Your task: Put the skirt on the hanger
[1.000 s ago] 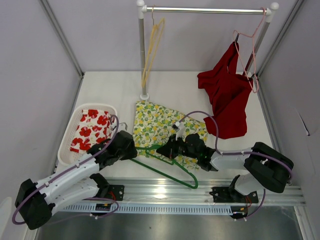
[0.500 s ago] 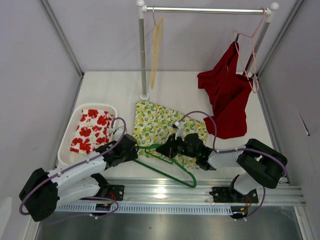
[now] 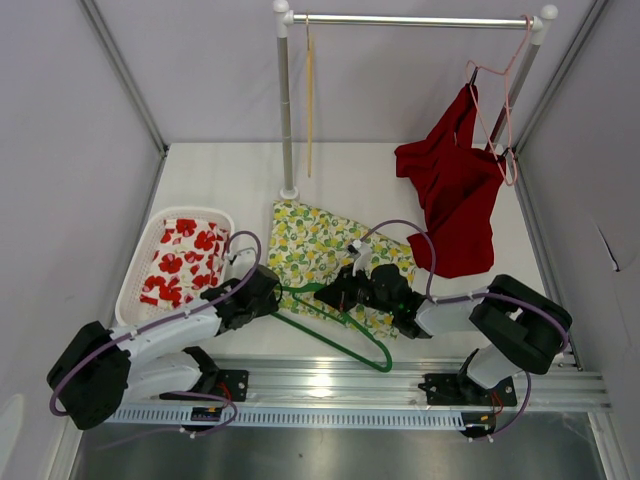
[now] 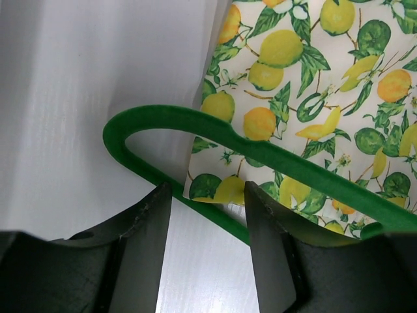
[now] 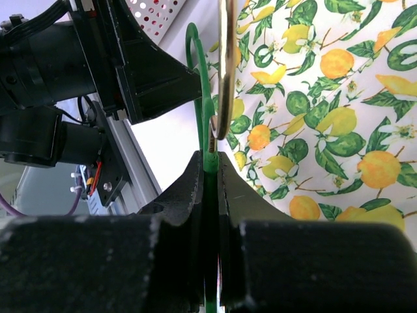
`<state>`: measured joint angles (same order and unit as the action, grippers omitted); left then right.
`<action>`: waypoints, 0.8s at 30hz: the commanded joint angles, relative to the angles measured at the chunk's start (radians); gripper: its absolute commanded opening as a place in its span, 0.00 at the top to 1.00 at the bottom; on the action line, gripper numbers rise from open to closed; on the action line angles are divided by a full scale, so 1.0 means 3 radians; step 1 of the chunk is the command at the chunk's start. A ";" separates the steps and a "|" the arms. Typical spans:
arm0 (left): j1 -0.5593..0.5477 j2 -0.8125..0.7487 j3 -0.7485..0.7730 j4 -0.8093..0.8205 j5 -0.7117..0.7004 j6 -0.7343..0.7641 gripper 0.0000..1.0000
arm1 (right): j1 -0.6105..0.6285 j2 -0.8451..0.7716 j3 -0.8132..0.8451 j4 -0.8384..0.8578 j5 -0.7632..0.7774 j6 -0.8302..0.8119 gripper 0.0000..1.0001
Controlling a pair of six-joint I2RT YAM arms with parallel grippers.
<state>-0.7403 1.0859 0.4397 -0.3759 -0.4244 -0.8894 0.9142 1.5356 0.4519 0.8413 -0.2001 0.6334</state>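
Observation:
The lemon-print skirt (image 3: 318, 250) lies flat on the table; it also shows in the left wrist view (image 4: 313, 98) and the right wrist view (image 5: 332, 124). The green hanger (image 3: 335, 335) lies across the skirt's near edge. My right gripper (image 3: 335, 297) is shut on the green hanger (image 5: 207, 140) near its brass hook (image 5: 227, 65). My left gripper (image 3: 272, 300) is open at the hanger's left end; its fingers (image 4: 146, 228) straddle the lower green bar (image 4: 195, 202) and the skirt's corner (image 4: 218, 189).
A white basket (image 3: 140, 275) with red-flowered cloth stands at the left. A rail (image 3: 410, 20) at the back carries a yellow hanger (image 3: 309, 100) and a red garment (image 3: 455, 190) on a pink hanger. A metal rail (image 3: 330, 385) runs along the near edge.
My left gripper has moved right, up to the hanger's left end. The hanger's far end has shifted slightly. The yellow hanger on the rail has swung edge-on.

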 commanded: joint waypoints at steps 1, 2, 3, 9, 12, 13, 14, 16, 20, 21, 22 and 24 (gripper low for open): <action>-0.0018 -0.0004 0.0043 0.0169 0.0125 -0.0001 0.48 | 0.0010 0.0081 -0.0013 -0.0038 -0.0003 -0.0112 1.00; -0.0018 -0.0070 0.0043 0.0119 0.0136 -0.0001 0.48 | 0.0021 0.0081 -0.0033 -0.0043 0.0012 -0.0107 1.00; -0.0018 -0.0106 0.0038 0.0108 0.0146 0.0004 0.48 | 0.0031 0.0066 -0.0039 -0.0048 0.0033 -0.0107 1.00; -0.0018 -0.0255 0.0033 0.0056 0.0141 0.0070 0.49 | 0.0036 0.0066 -0.0079 -0.0084 0.0084 -0.0087 1.00; -0.0018 -0.0143 0.0089 0.0077 0.0147 0.0096 0.49 | 0.0046 0.0066 -0.0110 -0.0064 0.0104 -0.0071 1.00; -0.0018 -0.0112 0.0089 0.0077 0.0147 0.0096 0.50 | 0.0046 0.0071 -0.0110 -0.0064 0.0110 -0.0071 1.00; -0.0018 -0.0081 0.0084 0.0087 0.0141 0.0096 0.50 | 0.0051 0.0071 -0.0110 -0.0064 0.0120 -0.0071 1.00; -0.0018 -0.0025 0.0058 0.0143 0.0131 0.0101 0.50 | 0.0046 0.0071 -0.0110 -0.0069 0.0125 -0.0071 1.00; -0.0018 0.0062 0.0038 0.0215 0.0085 0.0106 0.50 | 0.0041 0.0086 -0.0110 -0.0094 0.0150 -0.0081 1.00; -0.0018 0.0082 0.0043 0.0230 0.0085 0.0111 0.52 | 0.0041 0.0087 -0.0105 -0.0100 0.0156 -0.0081 1.00; -0.0018 0.0128 0.0043 0.0256 0.0090 0.0117 0.54 | 0.0041 0.0102 -0.0100 -0.0110 0.0161 -0.0087 1.00; -0.0018 0.0149 0.0068 0.0261 0.0095 0.0127 0.62 | 0.0041 0.0112 -0.0105 -0.0115 0.0176 -0.0097 1.00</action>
<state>-0.7406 1.1183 0.4397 -0.3233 -0.3897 -0.8692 0.9211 1.5440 0.4377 0.8478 -0.1837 0.6361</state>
